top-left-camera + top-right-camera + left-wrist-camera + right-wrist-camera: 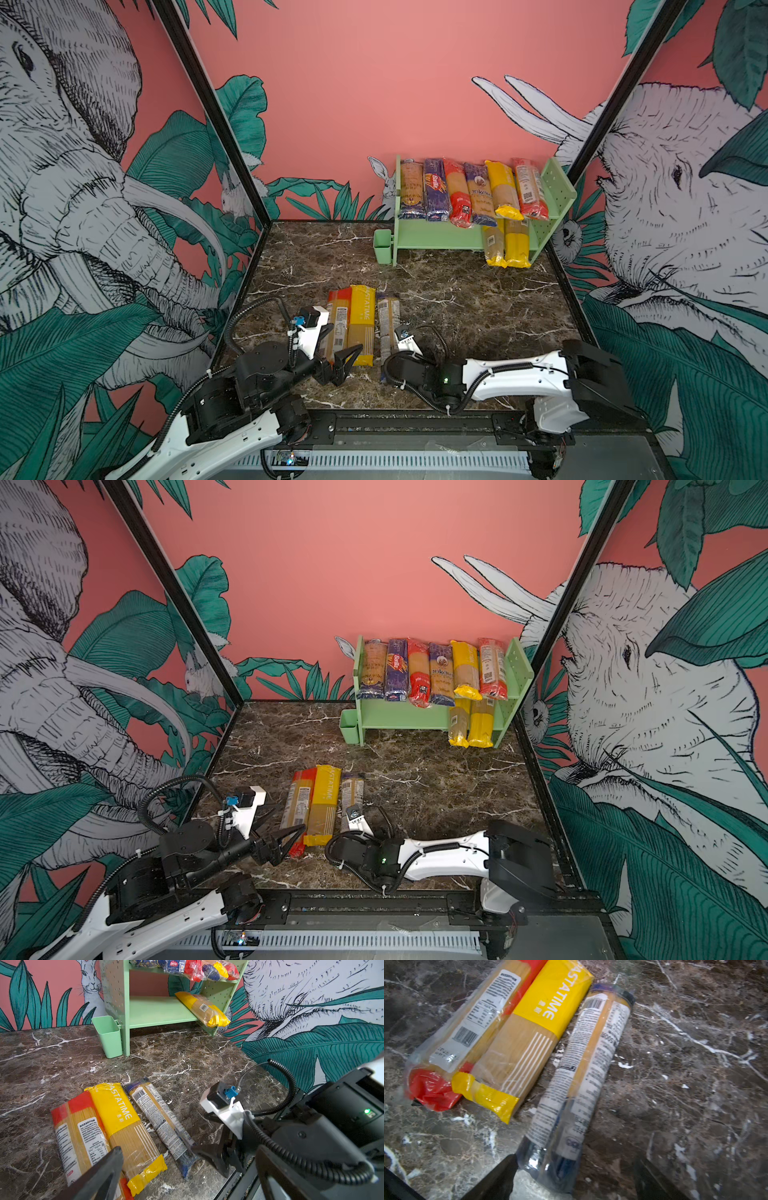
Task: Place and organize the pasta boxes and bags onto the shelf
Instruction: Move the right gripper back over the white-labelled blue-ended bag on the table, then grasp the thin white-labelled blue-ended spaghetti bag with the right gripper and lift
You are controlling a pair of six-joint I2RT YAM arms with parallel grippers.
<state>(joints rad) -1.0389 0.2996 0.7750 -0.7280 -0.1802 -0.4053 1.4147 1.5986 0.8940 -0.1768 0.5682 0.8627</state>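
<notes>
**A:** In both top views the shelf (436,237) sits at the bench's (478,311) far right corner. Near the front edge lie the red-ended pack (336,307), yellow pack (362,324) and blue-ended pack (388,320). The left pincer (347,363) is spread and empty.

**B:** Left wrist: the blue-ended pack (164,1122) lies slightly apart from the yellow pack (124,1122).

**A:** Right wrist: the right pincer (575,1158) is spread, straddling the blue-ended pack's near end. Judgement: lower it, centre on the firm pasta rather than the crimped film, then close.

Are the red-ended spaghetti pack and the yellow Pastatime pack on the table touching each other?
Touching. The right wrist view shows the red-ended pack and the yellow pack pressed side by side, with no marble showing between them.
</notes>
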